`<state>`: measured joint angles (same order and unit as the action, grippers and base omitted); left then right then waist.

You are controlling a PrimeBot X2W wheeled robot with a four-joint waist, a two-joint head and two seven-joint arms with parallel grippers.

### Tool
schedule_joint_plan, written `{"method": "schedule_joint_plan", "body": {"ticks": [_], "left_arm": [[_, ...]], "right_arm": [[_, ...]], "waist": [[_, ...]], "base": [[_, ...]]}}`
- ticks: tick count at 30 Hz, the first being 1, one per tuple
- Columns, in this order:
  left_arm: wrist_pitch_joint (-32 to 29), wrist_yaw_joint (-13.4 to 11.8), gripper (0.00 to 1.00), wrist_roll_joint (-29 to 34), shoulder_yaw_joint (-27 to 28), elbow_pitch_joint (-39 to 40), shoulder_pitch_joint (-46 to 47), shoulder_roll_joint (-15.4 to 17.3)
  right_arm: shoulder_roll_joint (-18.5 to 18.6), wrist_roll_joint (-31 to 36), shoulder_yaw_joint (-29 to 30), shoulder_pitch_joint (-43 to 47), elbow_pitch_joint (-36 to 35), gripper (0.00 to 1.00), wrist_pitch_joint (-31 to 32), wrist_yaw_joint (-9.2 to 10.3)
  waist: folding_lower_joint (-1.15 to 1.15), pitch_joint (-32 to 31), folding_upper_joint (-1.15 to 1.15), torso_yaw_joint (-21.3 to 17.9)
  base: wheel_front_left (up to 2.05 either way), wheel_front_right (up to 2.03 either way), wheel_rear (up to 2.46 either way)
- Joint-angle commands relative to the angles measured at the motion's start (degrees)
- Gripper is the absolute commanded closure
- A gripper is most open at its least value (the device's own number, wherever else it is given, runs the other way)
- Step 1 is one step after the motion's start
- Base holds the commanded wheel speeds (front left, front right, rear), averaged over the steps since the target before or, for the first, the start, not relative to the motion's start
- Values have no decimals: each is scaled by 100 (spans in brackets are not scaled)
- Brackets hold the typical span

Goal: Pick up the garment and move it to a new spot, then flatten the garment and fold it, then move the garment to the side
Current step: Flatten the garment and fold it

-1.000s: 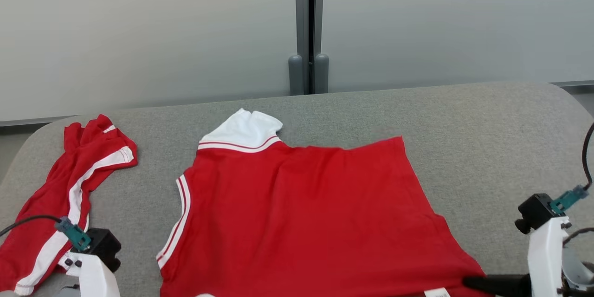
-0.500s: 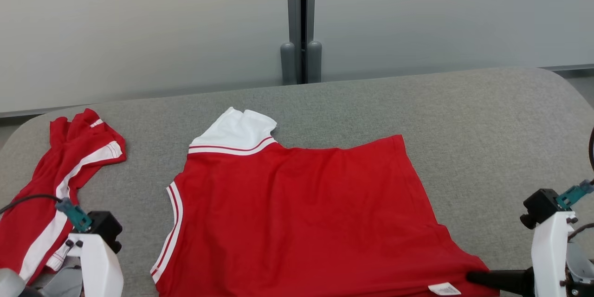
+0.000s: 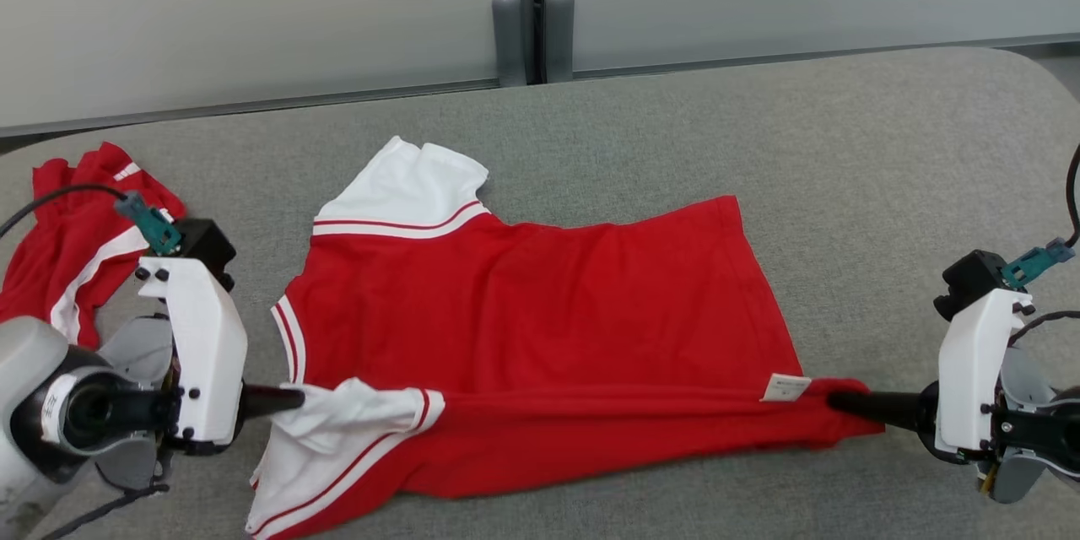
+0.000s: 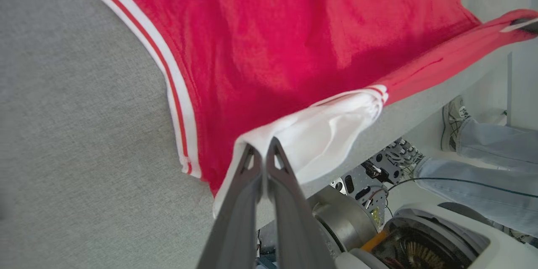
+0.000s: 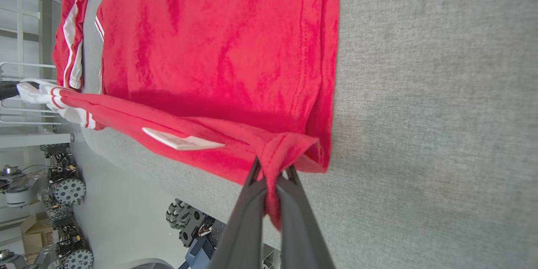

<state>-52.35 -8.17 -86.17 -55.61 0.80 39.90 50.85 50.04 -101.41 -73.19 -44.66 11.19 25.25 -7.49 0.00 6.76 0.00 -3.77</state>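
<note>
While its far part lies flat on the grey padded table (image 3: 759,143), the red garment (image 3: 540,304) has its near edge lifted and stretched taut between the two grippers; the left gripper (image 3: 291,398) is closed on the white sleeve (image 3: 363,405) at the near left corner, and the right gripper (image 3: 844,402) is pinched tight on the red hem corner, just beside a white label (image 3: 785,386). A second crumpled red-and-white garment (image 3: 76,245) lies at the table's left end, apart from the first; in the left wrist view a person's jeans leg (image 4: 483,164) and sneaker (image 4: 454,117) show beyond the table edge.
</note>
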Motion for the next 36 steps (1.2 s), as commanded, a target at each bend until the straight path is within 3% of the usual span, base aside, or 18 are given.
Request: {"method": "schedule_joint_plan", "body": {"ticks": [1, 12, 13, 14, 15, 16, 22, 29, 32, 36], "left_arm": [[-33, 57, 100, 48, 29, -157, 152, -65], [82, 462, 100, 351, -14, -1468, 734, -777], [120, 503, 80, 360, -20, -1557, 743, -837], [157, 527, 26, 371, -14, -1658, 750, -899], [157, 527, 26, 371, -14, -1658, 750, -899], [202, 589, 0, 392, -33, -1826, 753, -997], [516, 760, 0, 398, 56, -2122, 635, -1134], [2146, 1058, 0, 775, 429, -2164, 209, -1076], [3059, 998, 0, 1043, 594, -2054, -121, -1006], [4362, 653, 0, 1346, 783, -1771, -835, -955]], "right_arm": [[-41, -11, -9, -72, 104, 100, 22, -1], [-774, -51, -22, -621, 924, 100, 66, -1], [-835, -44, -21, -646, 1004, 99, 52, -1], [-891, -41, -21, -665, 1072, 73, 24, -1], [-891, -41, -21, -665, 1072, 73, 24, -1], [-985, -57, -19, -674, 1163, 0, -99, -1], [-1058, -144, 76, -527, 1213, 0, -521, -1], [-819, 34, 520, 36, 853, 0, -2158, -2], [-701, 264, 661, 387, 714, 0, -3084, -1], [-639, 517, 849, 943, 788, 0, -3951, -2]], "waist": [[0, 103, 0, -32], [0, 542, 0, -138], [0, 550, 0, -134], [0, 549, 0, -126], [0, 549, 0, -126], [0, 513, 0, -104], [0, 255, 0, -32], [0, -238, 0, 101], [0, -460, 0, 163], [0, -717, 0, 226]], "base": [[0, 0, 0], [0, 0, 0], [0, 0, 0], [0, 0, 0], [0, 0, 0], [0, 0, 0], [0, 0, 0], [0, 0, 0], [0, 0, 0], [0, 0, 0]]}}
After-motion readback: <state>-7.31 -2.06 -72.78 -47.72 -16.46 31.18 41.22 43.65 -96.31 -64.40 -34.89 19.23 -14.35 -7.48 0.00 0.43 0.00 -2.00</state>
